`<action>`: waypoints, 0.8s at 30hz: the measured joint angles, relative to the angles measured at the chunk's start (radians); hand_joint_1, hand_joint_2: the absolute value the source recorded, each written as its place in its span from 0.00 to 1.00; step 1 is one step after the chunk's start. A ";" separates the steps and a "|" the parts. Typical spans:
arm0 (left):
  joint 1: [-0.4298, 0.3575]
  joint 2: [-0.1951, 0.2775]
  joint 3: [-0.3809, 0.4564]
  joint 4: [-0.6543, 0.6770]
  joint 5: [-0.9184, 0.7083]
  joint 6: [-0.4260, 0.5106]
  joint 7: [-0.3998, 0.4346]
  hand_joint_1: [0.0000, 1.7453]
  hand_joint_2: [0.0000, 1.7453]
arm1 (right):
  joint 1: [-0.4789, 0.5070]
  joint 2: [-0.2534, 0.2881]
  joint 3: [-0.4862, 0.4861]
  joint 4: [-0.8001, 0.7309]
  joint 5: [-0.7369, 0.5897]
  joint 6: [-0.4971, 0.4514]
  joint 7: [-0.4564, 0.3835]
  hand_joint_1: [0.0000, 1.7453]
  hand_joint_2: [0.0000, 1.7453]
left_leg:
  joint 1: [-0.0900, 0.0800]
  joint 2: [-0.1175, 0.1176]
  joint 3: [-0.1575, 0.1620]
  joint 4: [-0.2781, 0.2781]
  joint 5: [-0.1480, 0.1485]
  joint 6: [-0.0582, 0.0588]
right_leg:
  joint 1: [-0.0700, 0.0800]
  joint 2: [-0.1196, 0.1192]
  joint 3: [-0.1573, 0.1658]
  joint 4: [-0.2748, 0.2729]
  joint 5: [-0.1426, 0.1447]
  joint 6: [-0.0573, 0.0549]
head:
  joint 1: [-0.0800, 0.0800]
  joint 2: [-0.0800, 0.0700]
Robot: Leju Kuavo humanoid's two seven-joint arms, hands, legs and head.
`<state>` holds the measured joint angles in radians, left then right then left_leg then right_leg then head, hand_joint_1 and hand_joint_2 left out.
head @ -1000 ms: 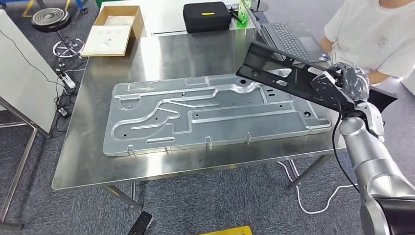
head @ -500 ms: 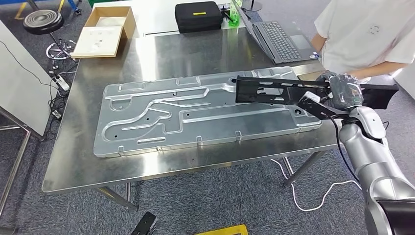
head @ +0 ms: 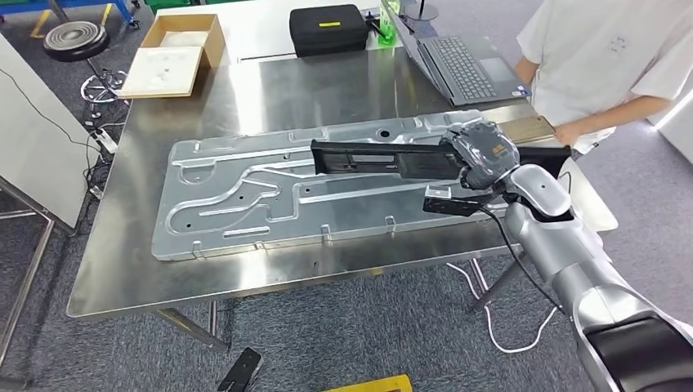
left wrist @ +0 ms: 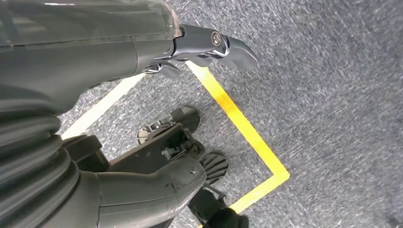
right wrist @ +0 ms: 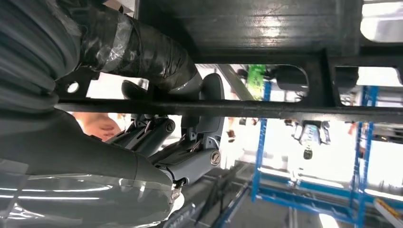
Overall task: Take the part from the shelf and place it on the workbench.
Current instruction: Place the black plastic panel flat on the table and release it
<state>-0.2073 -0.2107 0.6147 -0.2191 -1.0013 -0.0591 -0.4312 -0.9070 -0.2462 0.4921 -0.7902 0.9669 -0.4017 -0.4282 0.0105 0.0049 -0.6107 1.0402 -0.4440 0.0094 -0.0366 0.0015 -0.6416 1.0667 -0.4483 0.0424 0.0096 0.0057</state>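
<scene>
Steel counter [head: 270, 98] carries a large stamped grey metal panel [head: 245, 196]; right hand [head: 482, 155] grips a long black frame part [head: 376, 159], now level and lower, extending leftward from the hand.

You have one steel workbench [head: 270, 98] in front of you. On it: one large stamped metal panel [head: 245, 196], one black case [head: 327, 28], one open laptop [head: 458, 61], one green object [head: 387, 24] beside the case. One long black part [head: 376, 157], held by one right hand [head: 482, 155]. One left hand [left wrist: 209, 45] over carpet. One cardboard box [head: 176, 49]. One stool [head: 75, 37]. One person [head: 605, 57]
</scene>
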 joint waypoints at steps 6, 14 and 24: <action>0.007 0.000 -0.001 0.000 -0.006 0.000 0.003 0.00 1.00 | 0.000 0.002 0.045 -0.034 -0.003 -0.030 -0.011 1.00 1.00 | 0.006 -0.001 -0.070 0.154 -0.091 -0.013 | 0.011 -0.001 -0.002 -0.004 0.004 -0.045 | -0.001 0.000; 0.007 0.000 -0.003 0.000 -0.007 0.001 0.001 0.00 1.00 | 0.009 0.002 0.070 -0.035 -0.012 -0.040 -0.007 0.50 0.50 | -0.024 -0.005 -0.021 0.036 0.000 0.038 | 0.036 0.007 0.005 -0.004 0.000 -0.053 | -0.001 0.000; 0.009 0.000 -0.007 0.000 -0.005 -0.001 0.002 0.00 0.50 | 0.040 0.001 0.076 -0.027 -0.034 -0.052 -0.008 0.00 0.00 | -0.015 -0.001 0.007 -0.026 0.020 0.046 | 0.020 0.003 -0.116 0.242 -0.109 -0.012 | 0.000 0.000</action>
<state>-0.1979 -0.2103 0.6079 -0.2190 -1.0061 -0.0600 -0.4295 -0.8672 -0.2449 0.5678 -0.8177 0.9331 -0.4537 -0.4365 -0.0047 0.0039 -0.6041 1.0138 -0.4236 0.0554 -0.0165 0.0049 -0.7574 1.3083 -0.5575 0.0308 0.0091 0.0057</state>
